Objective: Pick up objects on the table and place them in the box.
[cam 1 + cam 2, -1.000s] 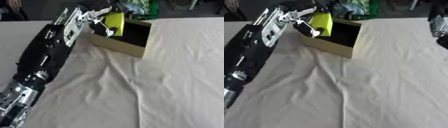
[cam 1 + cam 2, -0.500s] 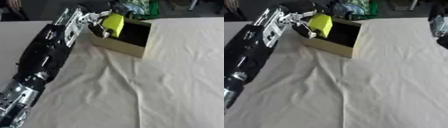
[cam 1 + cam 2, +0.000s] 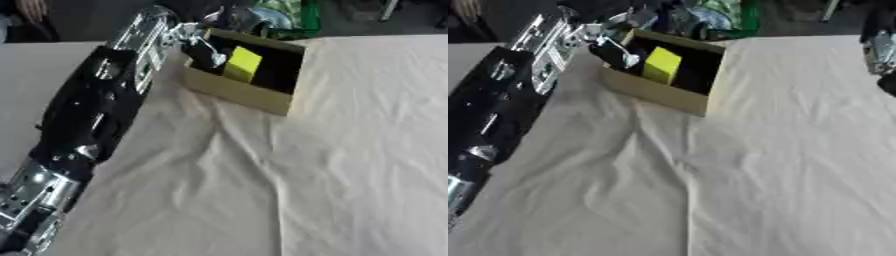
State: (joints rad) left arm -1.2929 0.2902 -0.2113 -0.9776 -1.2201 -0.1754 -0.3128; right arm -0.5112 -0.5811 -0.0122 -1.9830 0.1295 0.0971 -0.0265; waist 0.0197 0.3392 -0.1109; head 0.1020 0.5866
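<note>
A tan cardboard box [image 3: 238,94] with a dark inside stands at the far middle of the cloth-covered table. A yellow block [image 3: 243,64] lies tilted inside it, its face uncovered. My left arm reaches in from the lower left, and my left hand [image 3: 203,46] hangs over the box's left rim, open, with its fingers [image 3: 619,54] just left of the block. Part of my right hand [image 3: 880,46] shows at the right edge of the right eye view, well away from the box; its state is unclear.
A cream cloth [image 3: 332,165] with a long wrinkle down its middle covers the table. Behind the far edge stand a green crate [image 3: 297,17] and other clutter. A person's hand [image 3: 31,9] shows at the far left corner, touching nothing.
The yellow block has gone from my left hand above the box's rim down into the box. My left hand has let it go and sits beside it. The camera has barely moved.
</note>
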